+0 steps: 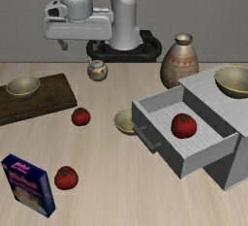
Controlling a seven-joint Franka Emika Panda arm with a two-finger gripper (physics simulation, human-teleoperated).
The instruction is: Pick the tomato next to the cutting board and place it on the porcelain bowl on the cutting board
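Note:
A dark wooden cutting board (48,102) lies at the exterior view's left, with a pale porcelain bowl (22,86) on its left part. Just off the board's right corner a red tomato (81,116) rests on the table. My gripper (64,46) hangs high near the arm's base, well above and behind the board and far from that tomato. Nothing hangs from it.
A second tomato (66,177) lies beside a blue box (29,183) at the front left. A third tomato (184,125) sits in the open drawer (155,138) of a grey cabinet (218,109), which carries a bowl (232,81). A small bowl (126,123) stands mid-table, a jar (96,71) and a vase (179,60) toward the back.

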